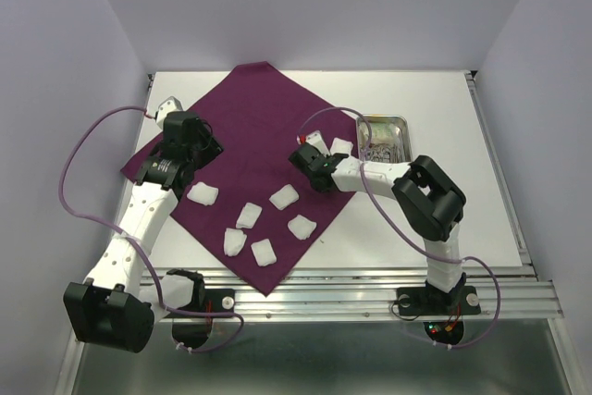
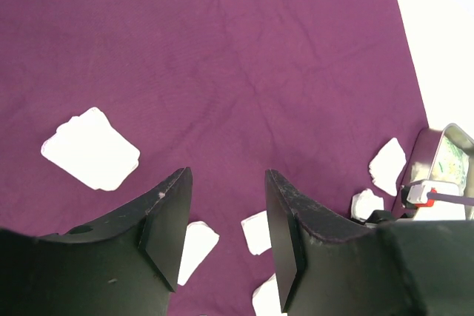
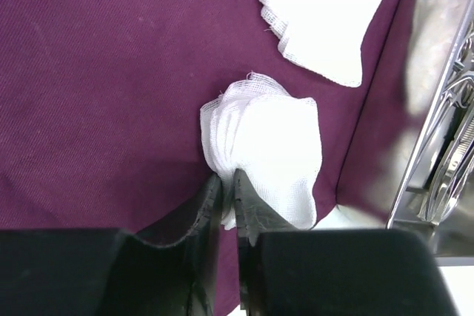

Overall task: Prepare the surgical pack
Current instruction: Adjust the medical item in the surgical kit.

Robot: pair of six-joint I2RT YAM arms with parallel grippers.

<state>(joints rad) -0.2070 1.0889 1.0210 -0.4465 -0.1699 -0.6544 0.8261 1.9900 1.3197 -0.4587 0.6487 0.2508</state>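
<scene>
The surgical pack, a large maroon cloth, lies spread on the white table like a diamond. My right gripper is down at the cloth's right edge, shut on the near edge of a bunched white gauze pad that rests on the cloth. A second gauze pad lies just beyond it. My left gripper hangs open above the cloth's left part, nothing between its fingers.
Several loose gauze pads lie scattered on the near half of the cloth, some of them showing in the left wrist view. A shiny steel tray holding metal instruments stands just right of the cloth.
</scene>
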